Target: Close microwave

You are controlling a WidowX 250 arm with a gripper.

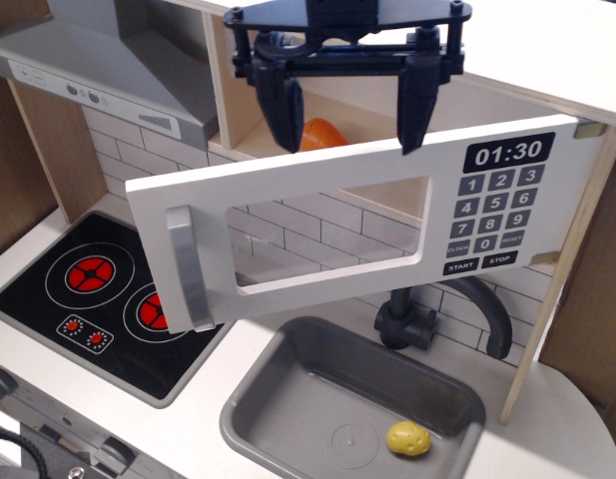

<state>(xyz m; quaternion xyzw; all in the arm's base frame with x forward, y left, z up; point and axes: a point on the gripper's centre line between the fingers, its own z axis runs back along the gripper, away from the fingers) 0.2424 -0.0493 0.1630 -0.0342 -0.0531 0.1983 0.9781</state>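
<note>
With its fingers spread apart and empty, the gripper [349, 135] is hovering over the microwave [317, 220] door's top edge, seemingly to push it shut.

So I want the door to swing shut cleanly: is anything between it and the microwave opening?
The open gripper hangs just above the door, before the opening. An orange object lies inside, seemingly clear of the door's path.
</note>
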